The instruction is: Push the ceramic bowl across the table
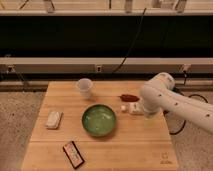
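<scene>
The green ceramic bowl [99, 120] sits upright near the middle of the light wooden table [142, 150]. My white arm reaches in from the right. Its lower end, where the gripper [144, 111] is, hangs well above the table to the right of the bowl, about a bowl's width away and not touching it. The bulk of the arm hides the gripper itself.
A white translucent cup [84, 88] stands behind the bowl to the left. A white packet [53, 119] lies at the left, and a dark packet [73, 153] near the front edge. A reddish-brown item [128, 97] and a small white item [131, 108] lie beside the arm's end.
</scene>
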